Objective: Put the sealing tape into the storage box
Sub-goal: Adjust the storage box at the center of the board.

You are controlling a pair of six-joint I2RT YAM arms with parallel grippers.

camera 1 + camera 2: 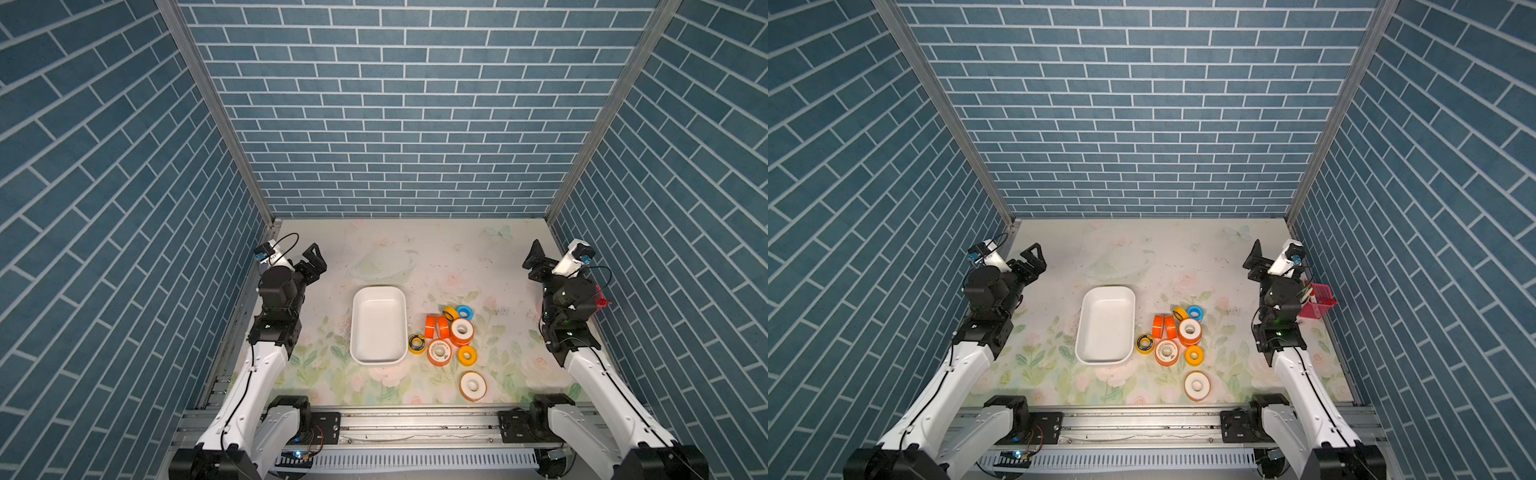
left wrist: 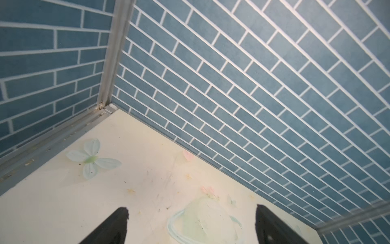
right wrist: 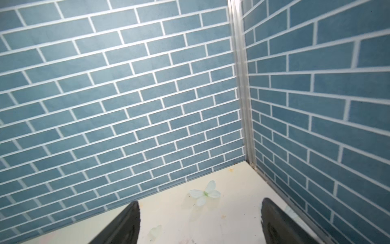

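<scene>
Plainly, left tool [image 2: 191, 213] and right tool [image 3: 200, 209] gape empty; sealing tape [image 1: 468, 329] lies beside storage box [image 1: 378, 328]

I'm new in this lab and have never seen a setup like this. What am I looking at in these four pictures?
It is a two-armed robot; each arm ends in a two-fingered pincer. Two pictures look down from above on the whole floral table. The other two come from cameras on the wrists, looking out at the blue brick walls. On the table lie a white storage box, empty, and beside it the sealing tape rolls: orange, yellow, blue. A pink basket sits at the table's edge. The left pincer and the right pincer are both open and hold nothing.
</scene>
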